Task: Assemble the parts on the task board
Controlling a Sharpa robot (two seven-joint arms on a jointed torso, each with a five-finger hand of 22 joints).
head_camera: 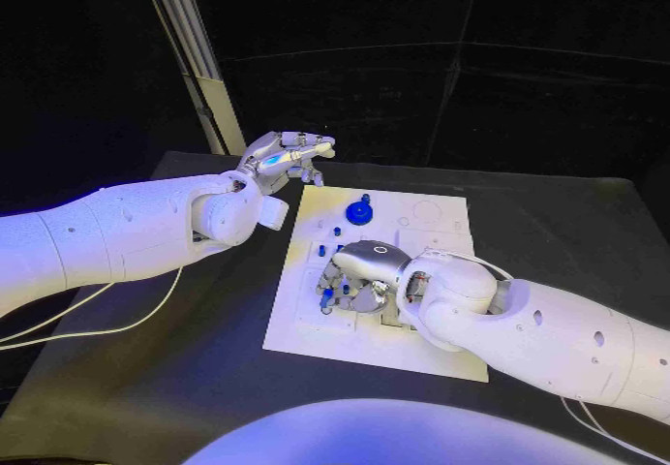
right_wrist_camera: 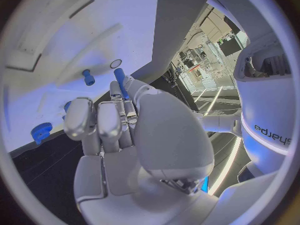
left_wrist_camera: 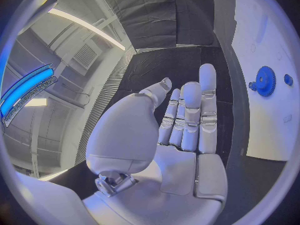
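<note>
The white task board lies in the middle of the black table. A blue gear sits near its far edge, also seen as the gear with a small blue piece beside it. My right hand hangs fingers-down over the board's left-middle. There it pinches a slim blue peg between thumb and fingers, well above the board. Another blue peg stands in the board close by. My left hand is raised beyond the board's far left corner, its fingers straight and holding nothing.
Small blue parts stand in the board's left half, near my right hand. A slanted metal post rises behind the table at the left. White cables trail under my left arm.
</note>
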